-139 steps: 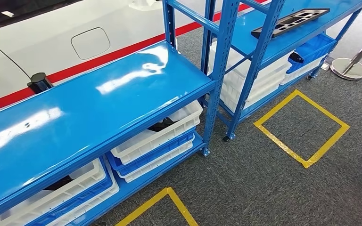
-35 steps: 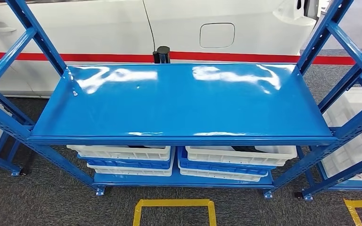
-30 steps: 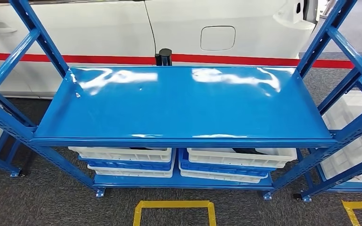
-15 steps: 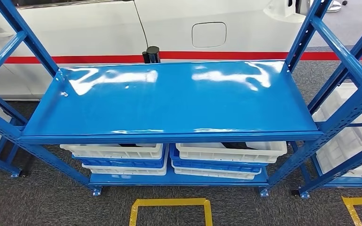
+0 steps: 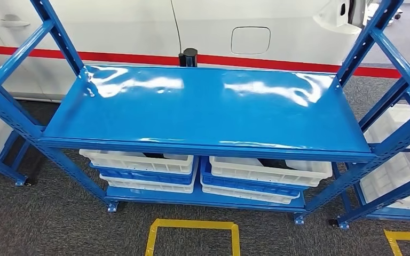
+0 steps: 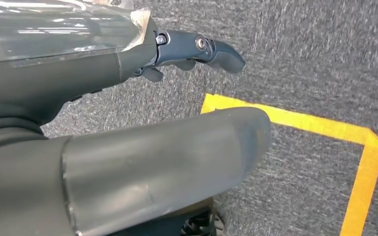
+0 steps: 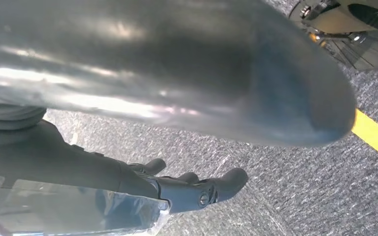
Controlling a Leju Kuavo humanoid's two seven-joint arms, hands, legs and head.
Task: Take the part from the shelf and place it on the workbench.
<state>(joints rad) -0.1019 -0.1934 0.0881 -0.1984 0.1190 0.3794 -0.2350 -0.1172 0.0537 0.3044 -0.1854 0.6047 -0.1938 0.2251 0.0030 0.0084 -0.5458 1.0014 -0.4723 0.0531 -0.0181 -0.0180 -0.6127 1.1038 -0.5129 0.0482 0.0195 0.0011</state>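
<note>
progress: looks like square one to me. Nothing is held, nothing is placed, so the fetch, the carry and the drop-off are all left.

left hand (image 6: 128,142): hanging over the grey carpet with its dark fingers (image 6: 211,49) stretched out and apart, nothing in it.

the part: can't pin it down. The glossy blue metal shelf top (image 5: 208,109) has nothing on it from 9 o'clock across to 3 o'clock. Something dark sits in the white plastic bins (image 5: 139,162) stacked with blue ones underneath, around 6 o'clock (could be the part, too hidden to say).

right hand (image 7: 177,187): also down by the floor, fingers out loosely, no load.

surface: shiny painted steel with glare patches, on blue perforated uprights (image 5: 53,32) at either end.

room: grey carpet (image 5: 58,224) marked with yellow tape squares (image 5: 192,226) at 6 o'clock, a white car body with a red stripe (image 5: 277,61) behind the rack at 12 o'clock, and a small black cylinder (image 5: 189,57) poking up at the shelf's back edge.
</note>
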